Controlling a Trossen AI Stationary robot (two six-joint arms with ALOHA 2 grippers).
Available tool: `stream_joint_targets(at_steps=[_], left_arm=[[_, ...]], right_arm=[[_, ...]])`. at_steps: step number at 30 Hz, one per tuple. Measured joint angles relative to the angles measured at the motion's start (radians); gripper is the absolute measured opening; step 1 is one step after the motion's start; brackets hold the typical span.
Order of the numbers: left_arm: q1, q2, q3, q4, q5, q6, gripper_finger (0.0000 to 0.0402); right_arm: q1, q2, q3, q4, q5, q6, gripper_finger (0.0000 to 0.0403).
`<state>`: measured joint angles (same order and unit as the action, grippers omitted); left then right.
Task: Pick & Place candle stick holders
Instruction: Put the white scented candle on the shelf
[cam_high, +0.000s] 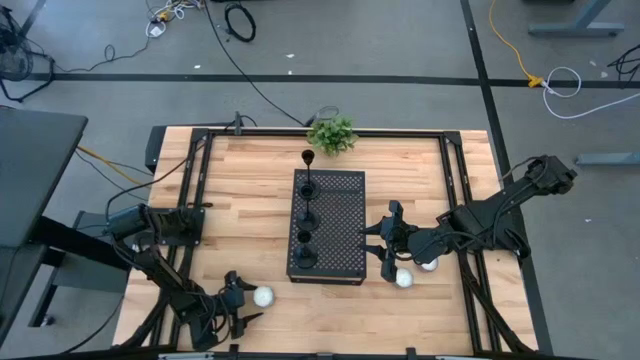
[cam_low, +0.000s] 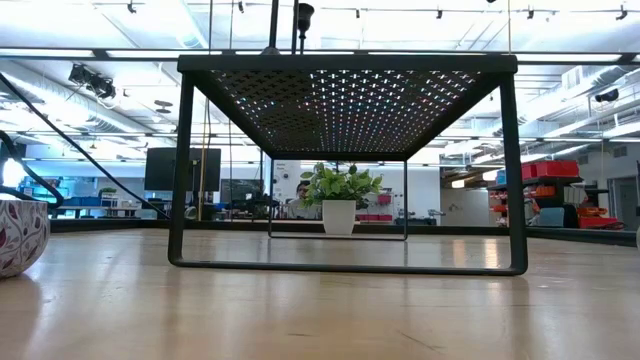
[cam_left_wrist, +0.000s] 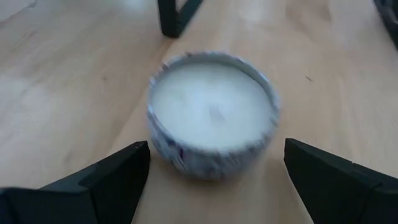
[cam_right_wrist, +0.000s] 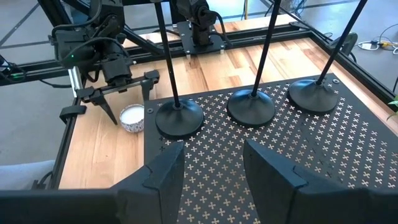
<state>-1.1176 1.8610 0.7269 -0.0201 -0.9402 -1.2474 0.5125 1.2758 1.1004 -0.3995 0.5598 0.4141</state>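
Note:
Three black candle stick holders stand upright by their round bases on the left part of the black perforated box (cam_high: 335, 225): the near one (cam_right_wrist: 179, 118), the middle one (cam_right_wrist: 251, 107) and the far one (cam_right_wrist: 313, 94). In the high view their bases show in a row (cam_high: 306, 238). My right gripper (cam_right_wrist: 214, 165) is open and empty at the box's right side (cam_high: 383, 245), its fingers pointing toward the holders. My left gripper (cam_left_wrist: 214, 186) is open at the table's near left (cam_high: 245, 298). Its fingers stand on either side of a white candle (cam_left_wrist: 211, 112) without touching it.
Two more white candles (cam_high: 404, 279) (cam_high: 428, 265) sit right of the box, under my right arm. A small potted plant (cam_high: 332, 134) stands at the far edge behind the box. A black frame rail (cam_high: 190, 190) runs along the table's sides.

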Motion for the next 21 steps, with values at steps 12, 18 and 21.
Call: stream_joint_targets(at_steps=[12, 18, 21], left_arm=[[0.073, -0.003, 0.001, 0.039, 0.063, 0.083, 0.0369], [0.097, -0.004, 0.002, 0.063, 0.084, 0.108, 0.0369], [0.108, -0.005, 0.003, 0.066, 0.094, 0.108, 0.0365]], right_arm=[[0.000, 0.000, -0.031, 0.025, 0.000, -0.003, 0.0164], [0.000, 0.000, -0.047, 0.054, 0.000, -0.005, 0.0164], [0.000, 0.000, -0.047, 0.068, 0.000, -0.011, 0.0164]])
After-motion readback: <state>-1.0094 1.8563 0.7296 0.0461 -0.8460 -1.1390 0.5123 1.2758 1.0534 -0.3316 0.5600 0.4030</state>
